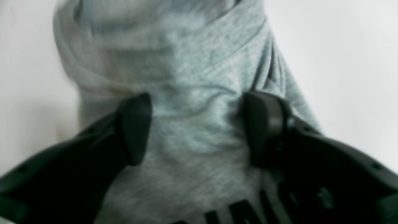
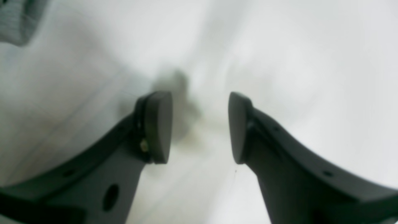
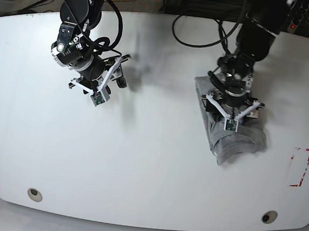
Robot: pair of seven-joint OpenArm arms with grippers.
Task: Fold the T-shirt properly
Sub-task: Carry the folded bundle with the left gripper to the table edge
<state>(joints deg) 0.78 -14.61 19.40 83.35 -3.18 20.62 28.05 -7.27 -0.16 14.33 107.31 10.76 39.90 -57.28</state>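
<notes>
Right gripper (image 3: 113, 75) is sitting on the left of the base view, hanging over bare white table (image 3: 150, 164), well apart from the T-shirt (image 3: 233, 139). Right wrist view is showing its fingers (image 2: 158, 124) spread wide with nothing between them, just blurred white surface and a soft shadow below. A small corner of grey knit (image 2: 17, 18) is showing at the top left edge of that view. Black cables (image 3: 111, 22) are looping off the right arm near the table's far edge.

Moving right: T-shirt is lying bunched in a narrow, crumpled heap on the right half of the table, running from under the left arm toward the near edge, widest at its near end. It is not lying flat; folds and ridges are showing across it.

Left gripper (image 3: 231, 106) is sitting directly over the upper part of the heap. Left wrist view is blurry, but the fingers (image 1: 136, 127) are standing apart with grey cloth (image 1: 196, 93) filling the gap and spreading past both pads; they are not pinching it. Whether the pads are touching the fabric is hard to tell. Dark lettering is showing at the bottom edge of that view, unreadable.

Further right, a red-marked rectangle (image 3: 300, 167) is sitting near the table's right edge, apart from the shirt.
</notes>
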